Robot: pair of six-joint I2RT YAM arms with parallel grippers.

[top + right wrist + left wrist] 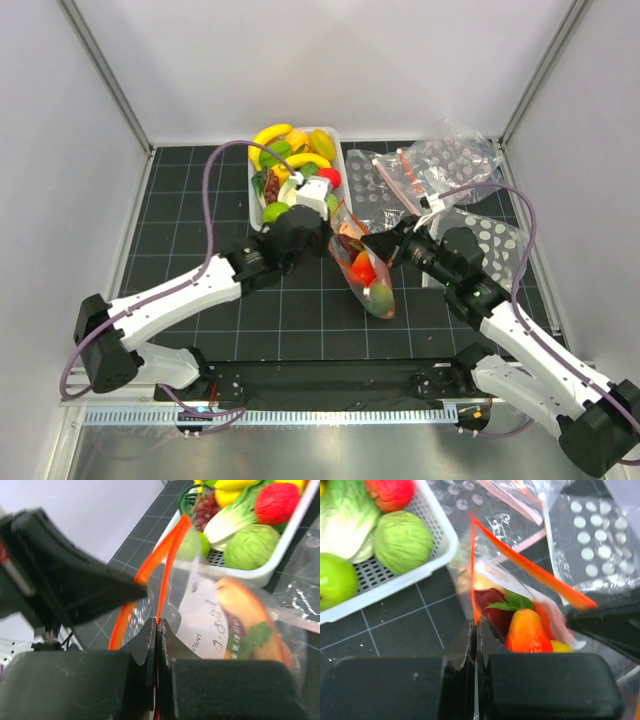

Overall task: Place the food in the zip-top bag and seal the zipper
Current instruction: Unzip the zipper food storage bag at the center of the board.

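Top external view, nearest first: both arms reach inward from their bases and meet over the middle of the black gridded mat [180, 250]. The left gripper [335, 222] and the right gripper [392, 240] face each other at the mouth of the zip-top bag [372, 285]. The bag's closed end points back toward the near edge. Whether the bag is lifted off the mat cannot be told.

On the left wrist camera, the left gripper's fingers are pressed together with no gap, pinching the orange-red zipper [530, 570] at one end of the mouth. On the right wrist camera, the right gripper [156, 625] is likewise clamped tight on the zipper strip at the other end. The two halves of the strip spread apart between them, so the mouth gapes.

Food lies inside the bag: an orange-red piece [527, 632] with a green leaf, a dark red piece [492, 607] and a yellow one beside it.

Just beyond the bag stands the white tub [395, 587], holding a green cabbage [402, 540], a green apple [335, 580] and bananas [275, 135]. Farther right lie spare dotted bags [450, 160].
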